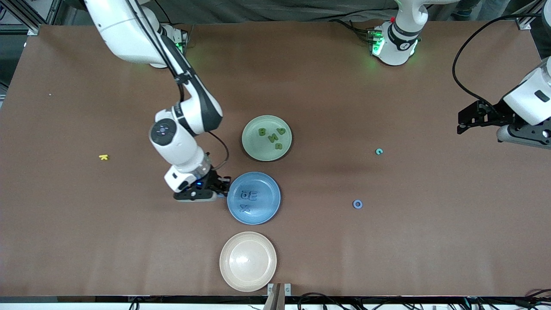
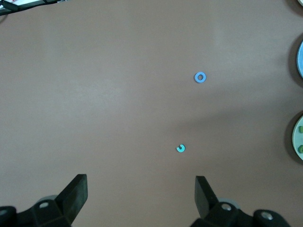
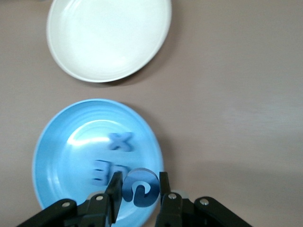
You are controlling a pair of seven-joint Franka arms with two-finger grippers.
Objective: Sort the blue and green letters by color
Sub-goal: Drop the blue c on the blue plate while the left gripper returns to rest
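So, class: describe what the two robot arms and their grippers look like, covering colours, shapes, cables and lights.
Both arms are glossy white with rounded segments and dark grey joints. Black cables run along the right arm and loop beside the left arm. Green lights glow at their bases. The right gripper and left gripper are black, with two flat fingers.

Green letters [image 1: 271, 137] on green plate, blue letters [image 1: 249, 199] on blue, blue O [image 1: 357, 204] loose.

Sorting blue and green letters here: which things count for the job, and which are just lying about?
Job: blue letter in right end effector; blue letters on blue plate; green letters on green plate; loose O, loose c.
Lying about: yellow letter, cream plate.
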